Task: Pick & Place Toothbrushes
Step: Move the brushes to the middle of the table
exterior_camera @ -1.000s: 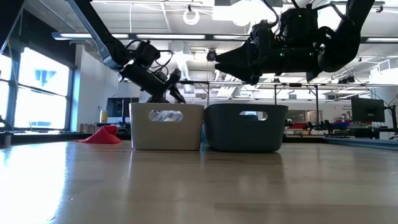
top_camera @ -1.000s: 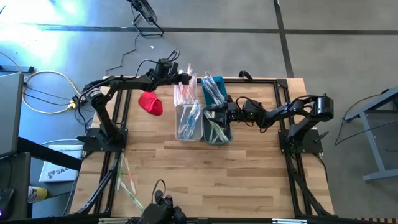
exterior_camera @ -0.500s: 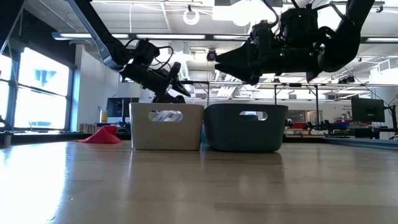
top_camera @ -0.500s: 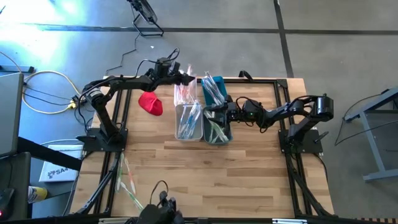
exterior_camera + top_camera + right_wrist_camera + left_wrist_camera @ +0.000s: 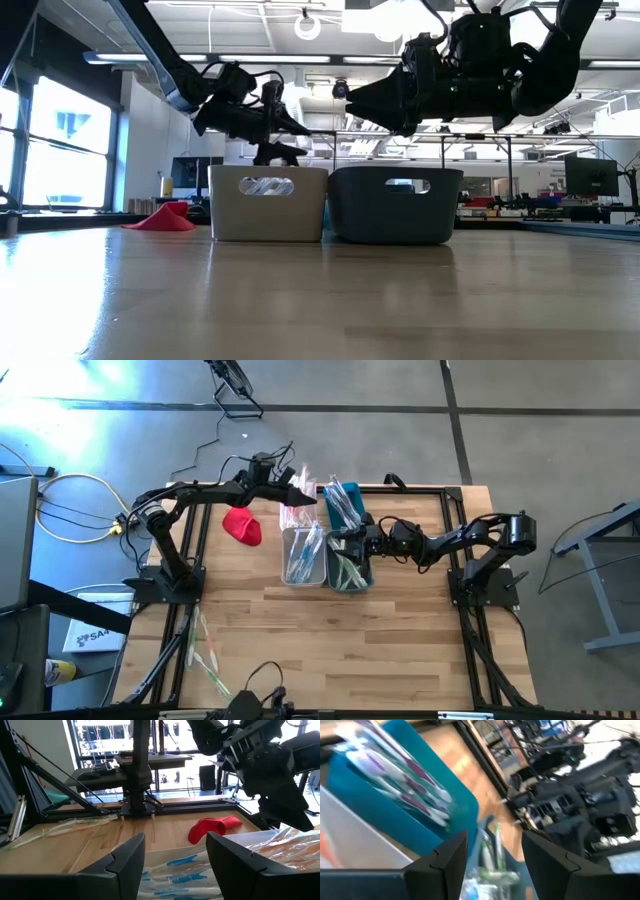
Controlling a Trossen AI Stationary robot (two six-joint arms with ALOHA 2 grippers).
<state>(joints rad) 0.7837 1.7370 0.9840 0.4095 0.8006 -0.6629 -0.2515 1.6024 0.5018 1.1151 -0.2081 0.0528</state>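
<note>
Toothbrushes [image 5: 302,552]: wrapped ones filled the white bin [image 5: 303,555] and teal bin [image 5: 349,565] near the desk's far edge; more lay in two trays in front of them, and a few loose at the near left corner [image 5: 205,650].
Left gripper [image 5: 303,493]: hovered above the white bin, fingers spread, holding nothing.
Right gripper [image 5: 338,543]: hung over the teal bin, fingers parted, empty.
Right wrist view: blue-handled brushes [image 5: 177,870].
Red cloth [image 5: 241,525]: left of the bins.
</note>
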